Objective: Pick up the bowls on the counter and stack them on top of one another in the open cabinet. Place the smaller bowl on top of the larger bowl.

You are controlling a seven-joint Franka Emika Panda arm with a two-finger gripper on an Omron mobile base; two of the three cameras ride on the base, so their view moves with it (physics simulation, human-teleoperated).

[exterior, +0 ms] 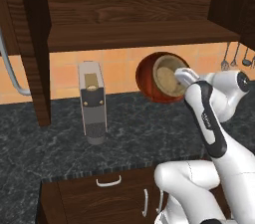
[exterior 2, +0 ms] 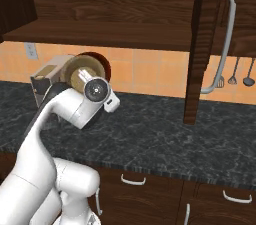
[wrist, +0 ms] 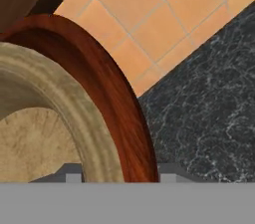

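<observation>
The larger bowl, glossy reddish-brown, is tipped up on its edge in front of the orange tiled wall, just below the open cabinet's shelf. The smaller tan bowl sits nested inside it, its opening facing me. My gripper reaches in from the right and is shut across both rims. In the hand view the gripper has the tan rim and the red rim between its fingertips. From the right base view my hand covers only the lower right part of the tan bowl.
A grey boxy appliance stands on the dark marbled counter, left of the bowls. An open cabinet door with a curved handle hangs to the right; utensils hang on the wall beyond. The other door flanks the left.
</observation>
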